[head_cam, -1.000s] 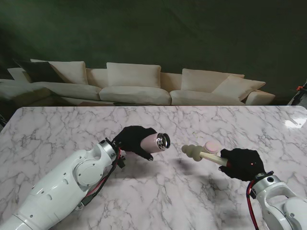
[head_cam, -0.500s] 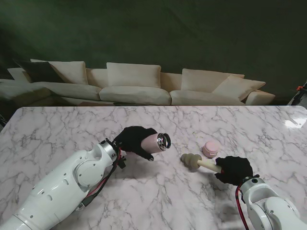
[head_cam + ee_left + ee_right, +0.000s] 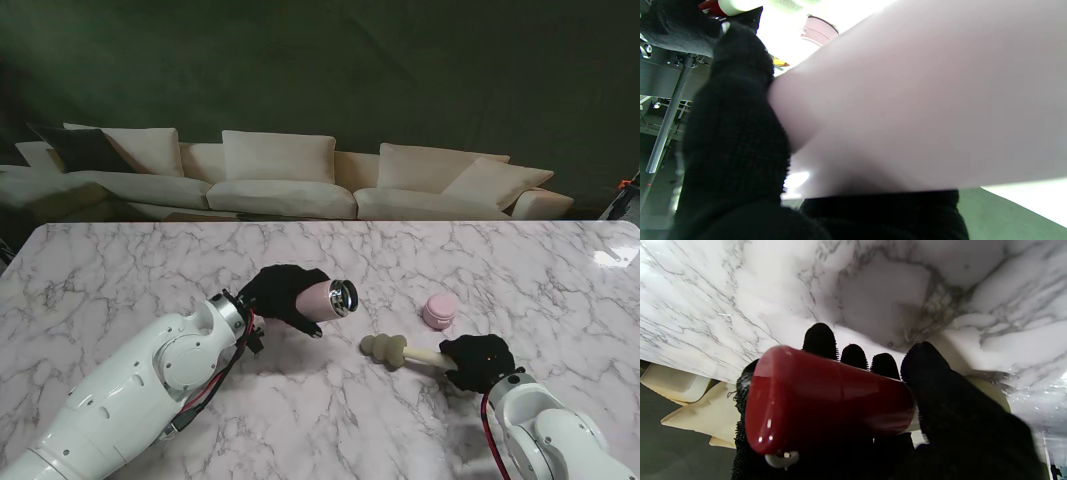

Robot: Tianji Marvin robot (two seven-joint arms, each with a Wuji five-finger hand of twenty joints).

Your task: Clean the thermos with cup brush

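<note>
My left hand (image 3: 278,292) is wrapped around the pink thermos (image 3: 322,298), holding it off the marble table (image 3: 120,270). The thermos lies nearly on its side, its open steel mouth turned toward my right. From my left wrist, the pink body of the thermos (image 3: 907,100) fills most of the view, with one gloved finger (image 3: 736,126) pressed against its side.

My right hand (image 3: 478,361) is closed on the handle of the cup brush (image 3: 400,352). The pale, ridged brush head points to my left, toward the thermos. It is nearer to me than the thermos mouth and apart from it. Whether the brush head touches the table or sits just over it, I cannot tell. From my right wrist, the dark red end of the handle (image 3: 826,400) sticks out of my grip, with my fingertips (image 3: 820,340) curled over its far side and the marble close behind them.

A small pink lid (image 3: 439,310) rests on the table, farther from me than the brush and to the right of the thermos. A cream sofa (image 3: 300,180) stands beyond the far edge of the table.
</note>
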